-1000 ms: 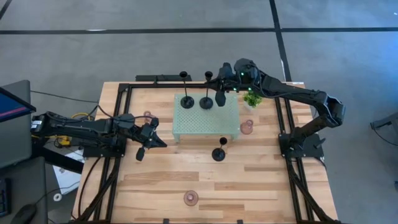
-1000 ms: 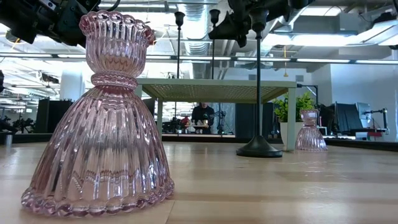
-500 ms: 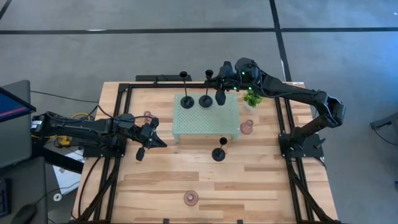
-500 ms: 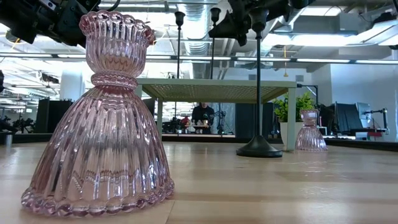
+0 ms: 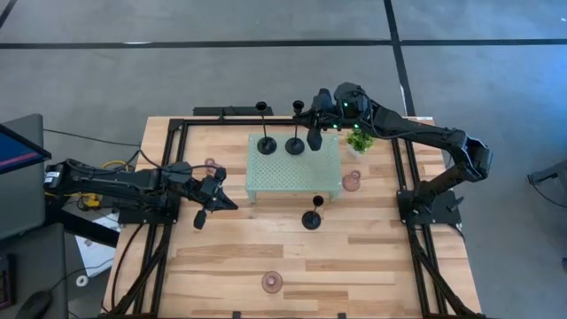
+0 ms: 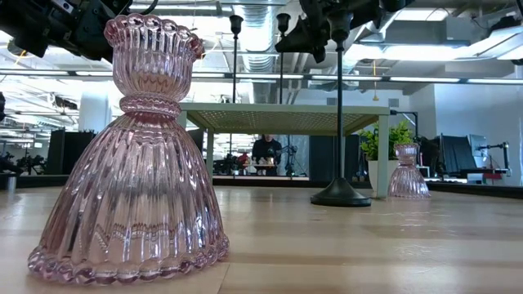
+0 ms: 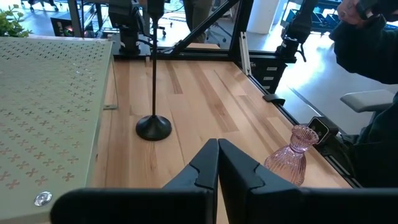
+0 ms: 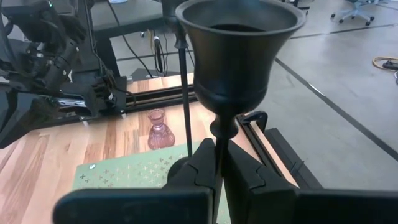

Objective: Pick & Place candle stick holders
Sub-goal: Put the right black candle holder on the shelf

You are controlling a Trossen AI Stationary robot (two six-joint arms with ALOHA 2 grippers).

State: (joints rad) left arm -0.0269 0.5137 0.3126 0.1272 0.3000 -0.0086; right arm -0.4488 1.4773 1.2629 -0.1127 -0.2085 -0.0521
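Observation:
A pale green perforated tray (image 5: 292,177) stands mid-table. One black holder (image 5: 267,144) stands on it by its disc base. My right gripper (image 5: 310,113) is shut on a second black holder (image 5: 293,144) over the tray's far side. A third black holder (image 5: 311,219) stands on the table in front of the tray. Pink glass holders stand left of the tray (image 5: 211,166), right of it (image 5: 352,182) and near the front edge (image 5: 272,282). My left gripper (image 5: 217,199) is shut and empty, left of the tray; its wrist view (image 7: 217,155) shows the fingertips together. My right gripper pinches the black holder's thin stem (image 8: 219,140) between its two fingers, just below the cup (image 8: 239,56). The fingers come about level from the table's right and lie across the upright stem. The fingers hide its base; whether it rests on the tray, I cannot tell.
A small green potted plant (image 5: 359,140) stands by the tray's far right corner, under my right arm. Black frame rails (image 5: 173,159) run along the table's sides. Bare wood lies in front of the tray. A person (image 7: 373,62) sits beyond the table's front edge.

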